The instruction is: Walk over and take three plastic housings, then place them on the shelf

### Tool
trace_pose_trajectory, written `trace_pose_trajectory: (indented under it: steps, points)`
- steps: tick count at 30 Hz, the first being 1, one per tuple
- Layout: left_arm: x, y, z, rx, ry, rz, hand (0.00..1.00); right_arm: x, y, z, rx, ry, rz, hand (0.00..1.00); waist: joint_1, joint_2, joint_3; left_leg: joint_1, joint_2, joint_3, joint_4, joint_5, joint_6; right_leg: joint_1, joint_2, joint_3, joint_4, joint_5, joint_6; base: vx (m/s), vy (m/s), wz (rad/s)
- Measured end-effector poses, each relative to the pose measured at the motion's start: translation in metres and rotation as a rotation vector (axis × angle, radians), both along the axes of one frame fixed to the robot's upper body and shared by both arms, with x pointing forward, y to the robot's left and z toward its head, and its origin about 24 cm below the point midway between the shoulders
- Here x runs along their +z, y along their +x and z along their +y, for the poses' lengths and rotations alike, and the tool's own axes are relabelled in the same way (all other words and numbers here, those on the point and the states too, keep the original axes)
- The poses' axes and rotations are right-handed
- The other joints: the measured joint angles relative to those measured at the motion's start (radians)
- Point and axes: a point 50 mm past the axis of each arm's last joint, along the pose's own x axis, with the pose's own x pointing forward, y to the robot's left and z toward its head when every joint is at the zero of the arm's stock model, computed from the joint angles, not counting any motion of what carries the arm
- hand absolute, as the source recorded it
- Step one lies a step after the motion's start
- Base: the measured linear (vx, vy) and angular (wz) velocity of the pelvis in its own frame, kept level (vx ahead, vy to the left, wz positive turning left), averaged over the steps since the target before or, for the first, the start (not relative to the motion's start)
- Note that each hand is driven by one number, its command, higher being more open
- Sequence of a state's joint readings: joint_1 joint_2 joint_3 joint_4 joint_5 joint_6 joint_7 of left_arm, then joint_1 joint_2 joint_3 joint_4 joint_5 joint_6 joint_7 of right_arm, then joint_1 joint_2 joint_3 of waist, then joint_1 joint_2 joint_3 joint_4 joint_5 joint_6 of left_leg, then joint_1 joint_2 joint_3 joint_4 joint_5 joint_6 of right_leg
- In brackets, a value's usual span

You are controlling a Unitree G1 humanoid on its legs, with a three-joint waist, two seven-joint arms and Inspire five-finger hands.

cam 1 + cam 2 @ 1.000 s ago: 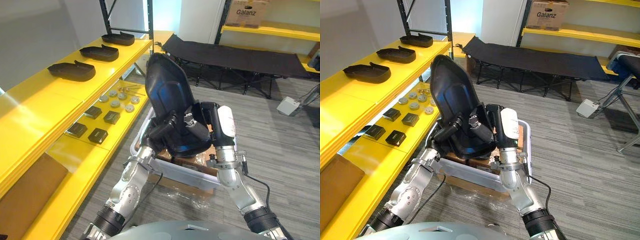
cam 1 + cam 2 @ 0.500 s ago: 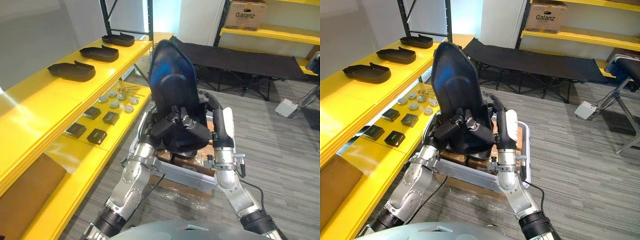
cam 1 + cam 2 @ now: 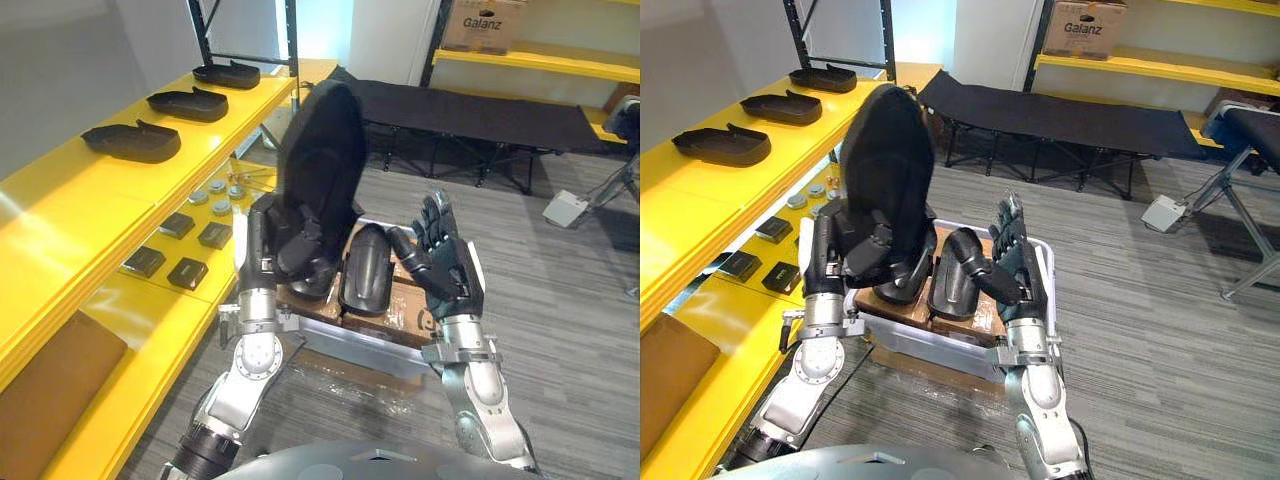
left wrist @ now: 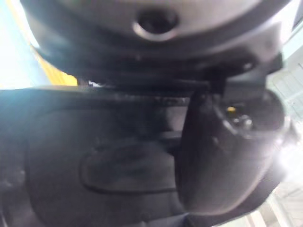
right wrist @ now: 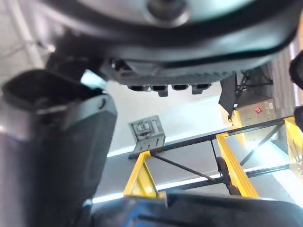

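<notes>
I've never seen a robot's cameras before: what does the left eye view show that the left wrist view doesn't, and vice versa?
Left eye view: three housings on the yellow shelf, the white bin with another housing inside, and the open right hand. Left wrist view: the thumb of the left hand, close up, against the plastic. Both: the held housing in the left hand.

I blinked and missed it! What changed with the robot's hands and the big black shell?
The right hand let go of the black housing and opened, fingers spread. The left hand now grips it alone, upright and turned a little toward the yellow shelf. The three housings on that shelf stayed put.
</notes>
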State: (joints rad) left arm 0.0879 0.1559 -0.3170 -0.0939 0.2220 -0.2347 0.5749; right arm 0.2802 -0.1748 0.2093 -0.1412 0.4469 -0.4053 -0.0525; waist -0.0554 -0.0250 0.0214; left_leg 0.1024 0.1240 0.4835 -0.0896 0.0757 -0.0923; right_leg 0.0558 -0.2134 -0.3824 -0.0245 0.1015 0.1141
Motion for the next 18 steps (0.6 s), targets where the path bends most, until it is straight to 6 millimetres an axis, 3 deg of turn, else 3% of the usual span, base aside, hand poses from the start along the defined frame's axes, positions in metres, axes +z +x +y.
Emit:
trace_pose_trajectory:
  steps: [4,5,10,13,18]
  points:
    - [-0.011,-0.006,0.013,0.042,-0.065,0.063,0.0,-0.016,-0.013,-0.016,-0.076,-0.024,0.075,1.0,-0.01,0.0,0.0,0.002,0.008,0.02,0.0,-0.002,-0.004,-0.012,0.009,0.018,0.0,-0.001,-0.003,0.03,-0.008,-0.17]
    - [-0.015,-0.009,0.016,0.026,-0.139,0.095,0.0,-0.034,-0.021,-0.028,-0.146,-0.087,0.188,1.0,-0.009,0.0,0.0,0.008,0.009,0.03,0.0,-0.004,-0.005,-0.013,0.011,0.027,0.0,-0.002,-0.004,0.03,-0.002,-0.16]
    - [-0.021,-0.018,0.021,-0.023,-0.278,0.11,0.0,-0.082,-0.053,-0.052,-0.301,-0.111,0.485,1.0,-0.016,0.008,0.003,0.011,0.01,0.04,0.0,-0.01,-0.013,-0.014,0.014,0.034,-0.005,-0.002,-0.004,0.03,0.003,-0.07]
    - [-0.023,-0.019,0.027,-0.013,-0.311,0.118,0.0,-0.088,-0.065,-0.056,-0.321,-0.125,0.528,1.0,-0.032,0.016,0.006,0.014,0.012,0.044,0.001,-0.011,-0.015,-0.013,0.017,0.04,-0.008,-0.002,-0.004,0.02,-0.005,-0.09]
    - [-0.02,-0.025,0.042,0.03,-0.332,0.102,0.0,-0.085,-0.061,-0.057,-0.298,-0.146,0.507,1.0,-0.028,0.02,0.01,0.026,0.025,0.039,0.001,-0.02,-0.021,0.0,0.03,0.042,-0.012,-0.006,-0.008,0.0,-0.014,-0.02]
